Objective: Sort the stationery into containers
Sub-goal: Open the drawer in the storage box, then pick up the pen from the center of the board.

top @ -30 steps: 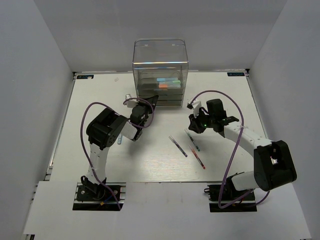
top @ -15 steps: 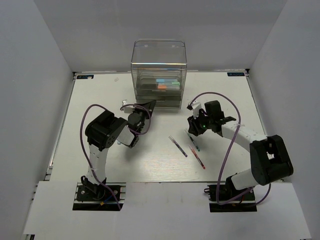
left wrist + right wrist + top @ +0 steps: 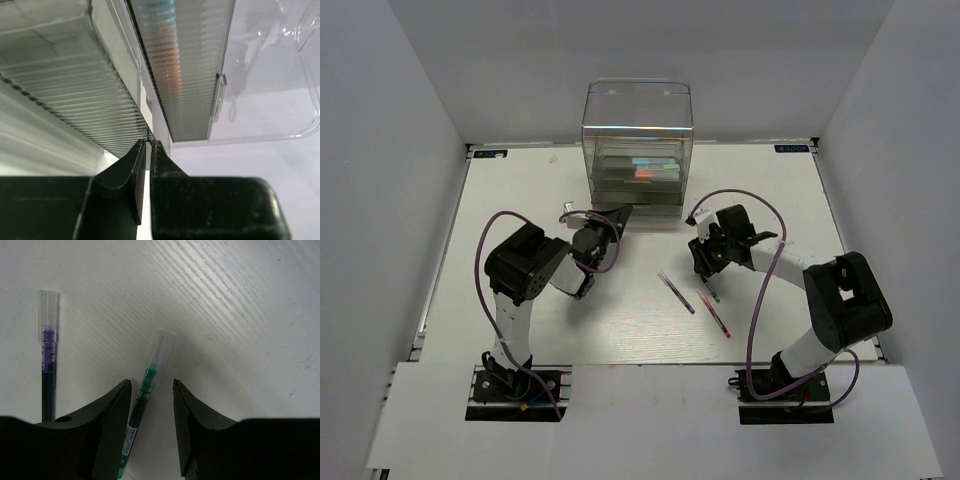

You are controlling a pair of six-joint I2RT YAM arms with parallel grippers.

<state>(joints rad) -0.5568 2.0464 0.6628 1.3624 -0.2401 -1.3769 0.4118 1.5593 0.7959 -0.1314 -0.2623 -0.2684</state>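
The clear organiser (image 3: 637, 130) stands at the back centre, with light-blue and orange markers (image 3: 652, 166) in its upper drawers. My left gripper (image 3: 621, 212) is at its lowest drawer (image 3: 650, 208). In the left wrist view its fingers (image 3: 148, 143) are pinched on the thin front edge of the ribbed drawer (image 3: 95, 110). My right gripper (image 3: 703, 262) is open and low over the green pen (image 3: 713, 293). In the right wrist view the jaws (image 3: 151, 383) straddle that pen (image 3: 145, 390) without touching it. A dark purple pen (image 3: 676, 292) and a red pen (image 3: 715, 313) lie nearby.
The purple pen (image 3: 48, 355) lies just left of my right fingers on the white table (image 3: 520, 200). Grey walls (image 3: 410, 120) close in the left, right and back sides. Purple cables (image 3: 760, 195) loop over both arms.
My right gripper has moved down, and now straddles the green pen. My left gripper has drawn back a little toward me at the lowest drawer, and the organiser has shifted slightly left.
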